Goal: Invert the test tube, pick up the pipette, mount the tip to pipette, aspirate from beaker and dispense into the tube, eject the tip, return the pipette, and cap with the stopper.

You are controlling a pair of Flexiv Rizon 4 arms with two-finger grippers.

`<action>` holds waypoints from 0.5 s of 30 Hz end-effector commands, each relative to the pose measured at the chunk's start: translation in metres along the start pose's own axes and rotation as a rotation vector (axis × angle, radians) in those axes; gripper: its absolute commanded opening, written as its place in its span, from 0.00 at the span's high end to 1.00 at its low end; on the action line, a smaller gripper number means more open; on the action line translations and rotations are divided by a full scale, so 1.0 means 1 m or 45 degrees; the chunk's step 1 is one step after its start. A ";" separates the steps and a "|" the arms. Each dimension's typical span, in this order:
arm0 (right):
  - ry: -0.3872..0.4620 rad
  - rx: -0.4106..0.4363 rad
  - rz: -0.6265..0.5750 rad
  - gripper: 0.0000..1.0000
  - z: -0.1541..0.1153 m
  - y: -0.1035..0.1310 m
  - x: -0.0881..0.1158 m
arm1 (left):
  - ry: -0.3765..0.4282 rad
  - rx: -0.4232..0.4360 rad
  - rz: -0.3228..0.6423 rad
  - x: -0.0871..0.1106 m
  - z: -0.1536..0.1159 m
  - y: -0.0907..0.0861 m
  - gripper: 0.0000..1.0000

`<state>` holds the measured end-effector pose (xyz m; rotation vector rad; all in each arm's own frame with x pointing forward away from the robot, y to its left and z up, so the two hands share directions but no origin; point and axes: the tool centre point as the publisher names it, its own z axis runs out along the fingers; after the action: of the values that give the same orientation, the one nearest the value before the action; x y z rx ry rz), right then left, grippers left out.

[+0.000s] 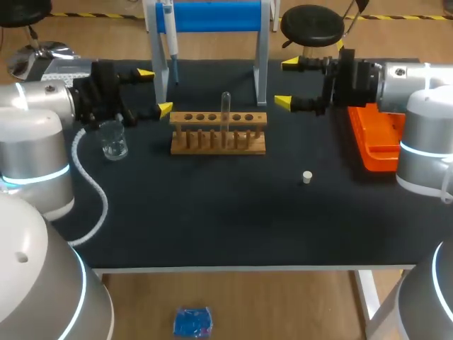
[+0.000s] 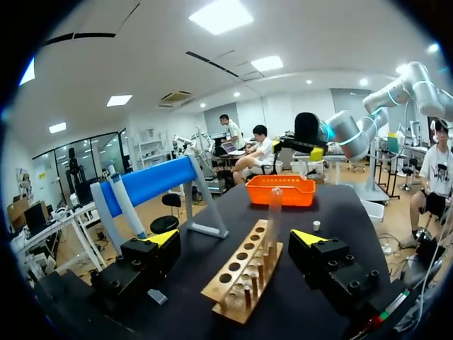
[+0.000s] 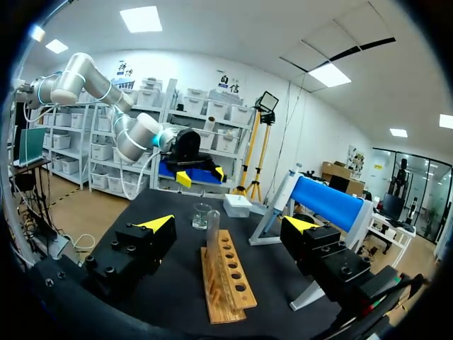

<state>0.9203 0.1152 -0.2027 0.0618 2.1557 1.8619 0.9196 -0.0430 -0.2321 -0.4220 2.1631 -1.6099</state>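
Rack sits between left gripper and right gripper, both wide open and empty, seemingly poised for its upright test tube. Tube's open end: unclear from here.

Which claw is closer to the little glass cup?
The left claw: the glass beaker sits just beside it, while the right claw is across the table past the wooden rack.

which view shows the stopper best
Head view: the stopper stands alone on the table, unobstructed. In the left wrist view the stopper is a tiny speck past the rack; the right wrist view does not show it.
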 end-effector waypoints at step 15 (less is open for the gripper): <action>-0.003 0.000 -0.002 0.00 0.001 0.000 0.001 | -0.027 0.000 -0.015 0.021 0.000 0.007 0.00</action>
<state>0.9204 0.1154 -0.2026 0.0612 2.1560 1.8615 0.9010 -0.0509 -0.2408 -0.4503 2.1510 -1.6057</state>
